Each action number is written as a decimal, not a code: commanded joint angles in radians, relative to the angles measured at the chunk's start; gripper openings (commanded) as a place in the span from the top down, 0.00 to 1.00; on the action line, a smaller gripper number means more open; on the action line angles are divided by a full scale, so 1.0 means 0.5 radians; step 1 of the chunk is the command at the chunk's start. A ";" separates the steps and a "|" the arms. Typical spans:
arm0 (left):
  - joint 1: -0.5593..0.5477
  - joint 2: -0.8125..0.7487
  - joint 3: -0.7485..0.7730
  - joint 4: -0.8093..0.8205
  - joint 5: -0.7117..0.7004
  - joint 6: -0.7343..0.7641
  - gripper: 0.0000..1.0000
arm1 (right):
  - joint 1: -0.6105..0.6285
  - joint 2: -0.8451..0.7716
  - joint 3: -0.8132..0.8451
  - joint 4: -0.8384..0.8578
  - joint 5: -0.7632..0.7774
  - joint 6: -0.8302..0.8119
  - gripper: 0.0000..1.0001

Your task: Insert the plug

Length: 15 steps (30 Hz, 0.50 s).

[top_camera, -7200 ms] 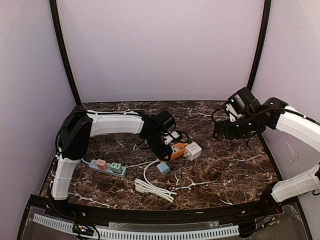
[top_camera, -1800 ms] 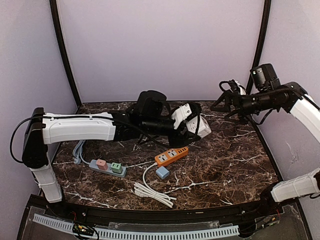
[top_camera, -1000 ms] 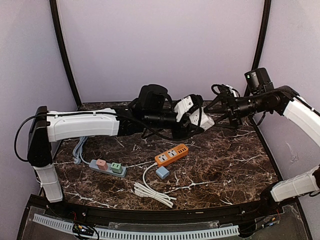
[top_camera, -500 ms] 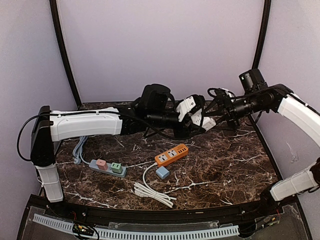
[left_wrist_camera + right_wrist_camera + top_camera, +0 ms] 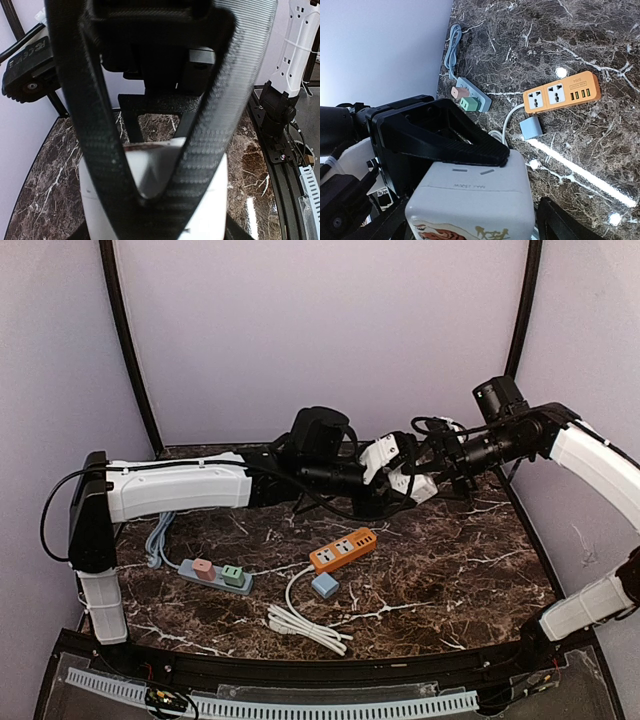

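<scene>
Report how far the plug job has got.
Done: the white plug is off the table, clamped in the left gripper. In hand: the right gripper straddles it, jaws open, apparently for a handover. Left: seating it, likely in the orange power strip, whose sockets show empty.

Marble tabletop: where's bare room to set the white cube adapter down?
Widest bare patch: dark marble tabletop right of the orange power strip, out to the right edge. A smaller one lies nearer than the grey power strip, at the left corner. Crowded: centre, where orange strip, blue-grey plug and coiled white cable sit close.
</scene>
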 commanded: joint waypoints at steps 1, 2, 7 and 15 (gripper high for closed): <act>-0.024 0.019 0.088 -0.035 0.011 0.057 0.99 | 0.002 0.032 0.073 -0.084 -0.008 -0.063 0.16; -0.024 0.023 0.100 -0.041 0.010 0.061 0.99 | -0.001 0.036 0.082 -0.095 -0.008 -0.072 0.17; -0.030 0.046 0.127 -0.043 -0.015 0.075 0.99 | 0.002 0.051 0.098 -0.141 0.004 -0.100 0.23; -0.034 0.077 0.163 -0.102 -0.054 0.082 0.99 | 0.008 0.036 0.080 -0.174 0.017 -0.117 0.29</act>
